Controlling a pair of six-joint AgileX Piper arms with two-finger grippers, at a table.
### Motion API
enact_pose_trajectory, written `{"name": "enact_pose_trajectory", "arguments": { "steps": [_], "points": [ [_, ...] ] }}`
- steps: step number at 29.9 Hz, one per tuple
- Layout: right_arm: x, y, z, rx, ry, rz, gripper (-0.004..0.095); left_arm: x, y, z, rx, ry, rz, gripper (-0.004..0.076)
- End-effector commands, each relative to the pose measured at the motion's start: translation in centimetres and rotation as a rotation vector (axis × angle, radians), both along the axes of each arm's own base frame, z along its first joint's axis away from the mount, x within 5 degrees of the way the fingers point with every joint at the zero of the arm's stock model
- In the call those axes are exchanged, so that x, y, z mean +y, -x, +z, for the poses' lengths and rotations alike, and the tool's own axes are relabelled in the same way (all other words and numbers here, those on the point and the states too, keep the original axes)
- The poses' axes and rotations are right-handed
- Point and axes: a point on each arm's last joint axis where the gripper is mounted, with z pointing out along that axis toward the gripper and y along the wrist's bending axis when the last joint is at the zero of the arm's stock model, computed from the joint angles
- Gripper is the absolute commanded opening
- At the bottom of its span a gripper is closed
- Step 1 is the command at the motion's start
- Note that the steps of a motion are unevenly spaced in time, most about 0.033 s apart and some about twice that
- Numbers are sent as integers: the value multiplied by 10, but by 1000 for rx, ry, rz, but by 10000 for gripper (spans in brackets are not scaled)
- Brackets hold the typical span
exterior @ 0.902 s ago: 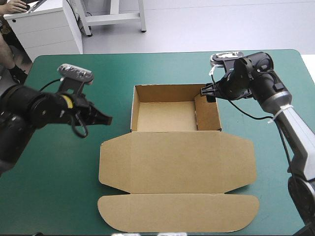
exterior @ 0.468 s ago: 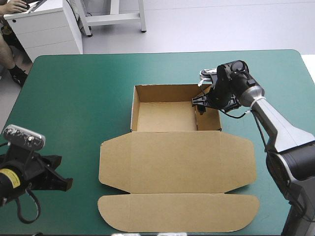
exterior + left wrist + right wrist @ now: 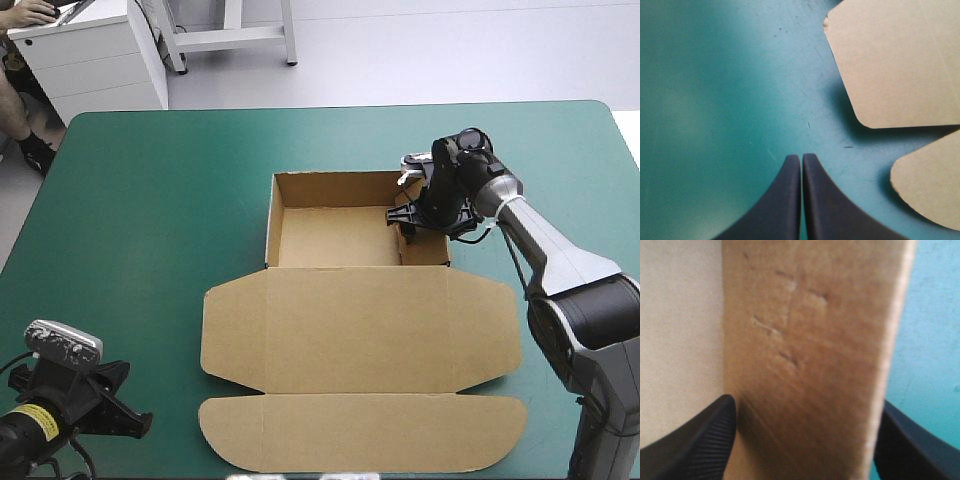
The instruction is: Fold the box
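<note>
Box (image 3: 360, 330) is lying open on the bench (image 3: 150, 200), lid flat. Right gripper (image 3: 404, 217) is straddling its right wall (image 3: 810, 365), fingers (image 3: 690, 440) apart — left gripper (image 3: 801, 159) is closed.

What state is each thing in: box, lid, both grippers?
box: open tray, walls raised.
lid: flat on the table, tuck flap unfolded.
left gripper: jaws shut, empty, beside the lid's rounded corners.
right gripper: jaws open, astride the tray's right wall.
</note>
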Motion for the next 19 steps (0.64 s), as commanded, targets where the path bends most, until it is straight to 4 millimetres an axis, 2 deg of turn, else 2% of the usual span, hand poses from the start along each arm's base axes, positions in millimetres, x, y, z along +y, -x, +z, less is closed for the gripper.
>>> {"name": "enact_pose_trajectory", "arguments": {
  "steps": [1, 5, 6, 10, 12, 16, 19],
  "points": [
    [-4, 3, 24, -65, -21, -8, 492, -2, -2, 8, -75, 45, -5, -8],
    [-4, 3, 25, -69, -17, -8, 63, -3, -3, 9, -90, 55, -8, -8],
    [-5, 2, 26, -79, -8, -11, -12, -3, -3, 9, -91, 55, -8, -8],
    [-16, 3, 43, -139, 71, -13, -20, -3, -3, 9, -91, 55, -8, -8],
    [-30, 3, 62, -176, 89, -43, -20, -3, -3, 9, -91, 55, -8, -8],
    [-76, 3, 105, -279, 90, -111, -20, -2, -3, 9, -94, 52, -7, -8],
    [-128, 6, 133, -364, 104, -220, -20, -3, -4, 9, -95, 52, -7, -9]
  ]
}}
